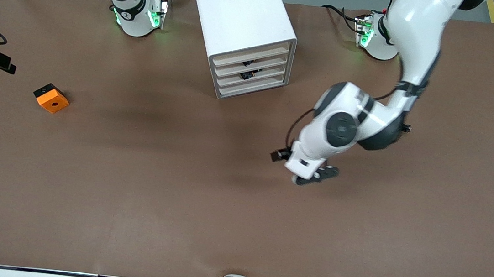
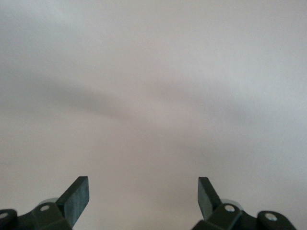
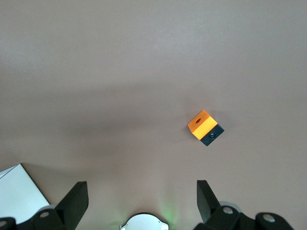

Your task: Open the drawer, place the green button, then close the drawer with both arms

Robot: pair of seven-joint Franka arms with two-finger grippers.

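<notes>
The cabinet (image 1: pixel 241 14) faces the front camera, and the drawer (image 1: pixel 265 77) is shut. The left gripper (image 1: pixel 316 175), spread and empty, hangs over bare table (image 1: pixel 131 190) in front of it, and looks the better placed. The right gripper (image 3: pixel 142 201), also spread, shows at the left edge of the front view, high above the orange cube (image 3: pixel 205 126). The button shows in no view.
</notes>
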